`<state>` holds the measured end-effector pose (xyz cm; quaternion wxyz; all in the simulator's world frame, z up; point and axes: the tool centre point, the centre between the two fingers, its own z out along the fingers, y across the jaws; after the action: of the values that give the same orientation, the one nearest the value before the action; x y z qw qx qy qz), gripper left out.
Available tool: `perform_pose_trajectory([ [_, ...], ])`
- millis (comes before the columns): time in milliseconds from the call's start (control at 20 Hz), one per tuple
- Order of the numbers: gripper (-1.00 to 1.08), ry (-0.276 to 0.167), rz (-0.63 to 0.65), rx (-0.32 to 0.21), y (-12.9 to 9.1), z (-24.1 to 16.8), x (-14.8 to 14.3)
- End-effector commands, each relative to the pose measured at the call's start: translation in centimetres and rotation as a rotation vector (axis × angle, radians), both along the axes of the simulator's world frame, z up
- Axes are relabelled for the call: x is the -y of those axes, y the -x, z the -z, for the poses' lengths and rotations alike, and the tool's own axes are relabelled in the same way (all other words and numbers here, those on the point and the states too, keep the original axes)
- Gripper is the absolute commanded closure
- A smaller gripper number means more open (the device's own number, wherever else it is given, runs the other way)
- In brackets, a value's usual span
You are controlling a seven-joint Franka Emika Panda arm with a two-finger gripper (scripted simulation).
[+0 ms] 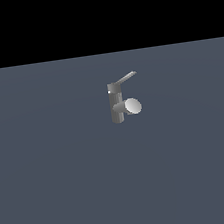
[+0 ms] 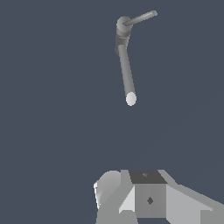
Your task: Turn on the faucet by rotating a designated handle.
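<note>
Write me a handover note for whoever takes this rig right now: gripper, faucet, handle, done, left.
Gripper: only partly visible at the wrist view's edge; open or shut cannot be told; holds nothing, well clear of the faucet.
Faucet: upright on the flat grey floor, spout toward the exterior view's right.
Handle: slants up from the post top toward the exterior view's right, untouched.
Done: nothing visible.
Left: approach, contact the handle, rotate it.

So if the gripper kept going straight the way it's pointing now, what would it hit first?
Probably the bare floor. The wrist view looks down on it, and the faucet with its handle sits off ahead, not directly in line, though depth is unclear. No fingers are identifiable.
</note>
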<state>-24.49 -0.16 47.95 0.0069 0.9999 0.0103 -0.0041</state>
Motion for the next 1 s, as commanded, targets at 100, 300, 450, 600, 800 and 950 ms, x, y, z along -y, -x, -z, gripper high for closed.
perform_pose_trajectory([
  [100, 1.08, 0.0, 0.002, 0.0, -0.1, 0.0, 0.0],
  [300, 1.08, 0.0, 0.021, 0.0, -0.5, 0.4, -0.3],
  [450, 1.08, -0.001, 0.047, 0.0, -1.2, 1.0, -0.7],
  [600, 1.08, -0.001, 0.083, 0.001, -2.1, 1.8, -1.1],
  [800, 1.08, -0.002, 0.149, 0.001, -3.9, 3.1, -1.9],
  [950, 1.08, -0.003, 0.21, 0.002, -5.5, 4.4, -2.5],
])
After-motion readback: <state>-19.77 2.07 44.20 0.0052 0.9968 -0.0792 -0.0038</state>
